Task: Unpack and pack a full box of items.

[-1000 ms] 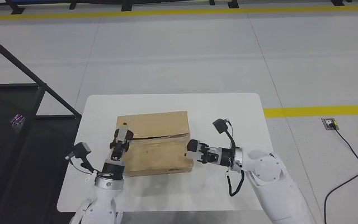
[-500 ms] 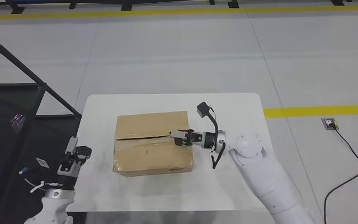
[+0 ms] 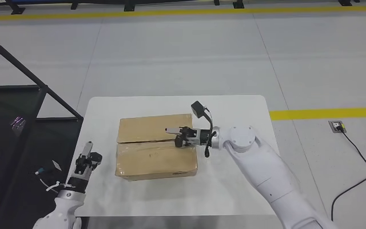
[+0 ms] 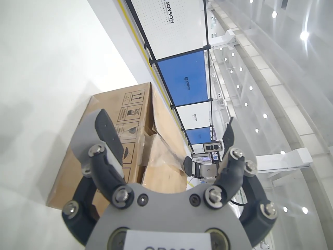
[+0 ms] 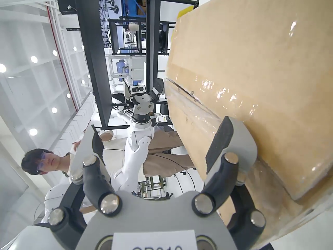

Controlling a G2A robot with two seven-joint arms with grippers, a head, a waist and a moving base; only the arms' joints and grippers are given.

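Though taped, box (image 3: 155, 146) on table (image 3: 240, 109).

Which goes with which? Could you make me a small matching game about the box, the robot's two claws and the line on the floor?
Things:
1. cardboard box
2. left gripper
3. right gripper
4. floor line

Place, colour or state:
A. yellow
B. open, near the table's edge, apart from the box
C. open, over the box's top by the seam
D. brown, standing on the white table

Pairs: 1-D, 2-B, 3-C, 4-A
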